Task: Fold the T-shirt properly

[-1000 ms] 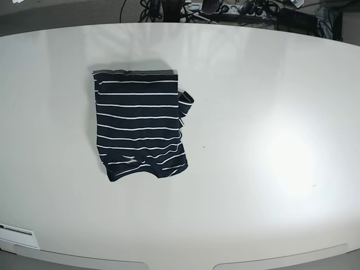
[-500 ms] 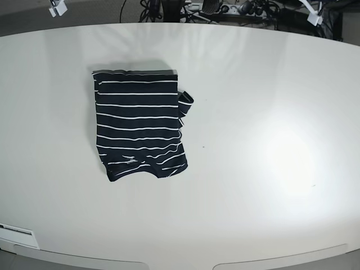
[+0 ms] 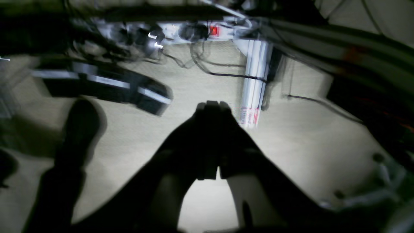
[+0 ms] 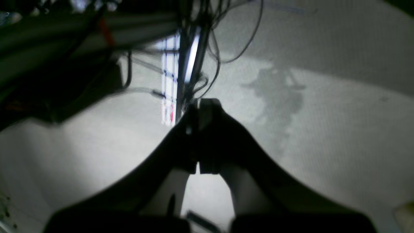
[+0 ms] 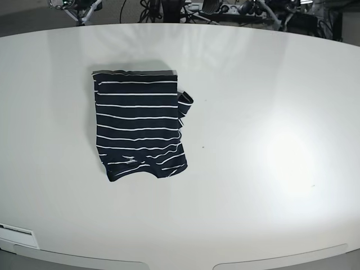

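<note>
1. Base view showed the T-shirt (image 5: 139, 125) folded small on the table (image 5: 270, 140), far from both my hands.
2. My left gripper (image 3: 212, 105) and right gripper (image 4: 200, 103) were pinched closed, holding nothing.
3. I thought folding looked done; one sleeve bit poked out, maybe needing a tuck.

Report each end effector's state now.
Left end effector: closed, holding nothing.
Right end effector: closed, holding nothing.
</note>
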Robot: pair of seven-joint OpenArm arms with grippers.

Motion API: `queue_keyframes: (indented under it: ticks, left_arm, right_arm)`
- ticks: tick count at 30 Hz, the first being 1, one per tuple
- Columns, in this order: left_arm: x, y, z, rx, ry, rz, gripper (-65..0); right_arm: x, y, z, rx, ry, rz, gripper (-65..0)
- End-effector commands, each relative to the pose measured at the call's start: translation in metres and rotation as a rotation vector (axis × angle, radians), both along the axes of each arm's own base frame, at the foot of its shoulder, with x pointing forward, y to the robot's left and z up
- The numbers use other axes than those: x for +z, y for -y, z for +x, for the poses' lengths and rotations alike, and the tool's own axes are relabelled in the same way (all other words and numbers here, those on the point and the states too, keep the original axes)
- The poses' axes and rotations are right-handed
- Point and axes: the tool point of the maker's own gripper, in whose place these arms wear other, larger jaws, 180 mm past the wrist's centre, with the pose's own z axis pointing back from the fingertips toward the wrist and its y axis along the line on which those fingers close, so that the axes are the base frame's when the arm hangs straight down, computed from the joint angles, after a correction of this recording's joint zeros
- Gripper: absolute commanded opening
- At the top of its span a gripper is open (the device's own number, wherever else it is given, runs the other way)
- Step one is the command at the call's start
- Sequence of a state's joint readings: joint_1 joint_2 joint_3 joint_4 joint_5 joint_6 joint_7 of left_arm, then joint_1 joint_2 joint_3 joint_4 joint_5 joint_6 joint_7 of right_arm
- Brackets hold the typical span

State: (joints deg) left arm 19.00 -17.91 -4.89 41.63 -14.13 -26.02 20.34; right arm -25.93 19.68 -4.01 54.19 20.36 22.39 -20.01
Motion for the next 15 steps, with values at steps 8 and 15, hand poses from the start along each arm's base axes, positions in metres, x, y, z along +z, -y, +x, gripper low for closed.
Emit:
queue_keyframes:
  ticks: [8,15]
  left_arm:
    - [-0.026,0.064,0.029,-0.014,0.169,0.073,-65.0]
    - [-0.04,0.096,0.014,-0.044,0.146,0.078,-65.0]
  right_arm:
    - [-0.026,-0.008,0.017,0.102,0.034,-0.139,-65.0]
    - [-0.042,-0.058,-0.016,0.195,-0.039,-0.118,-65.0]
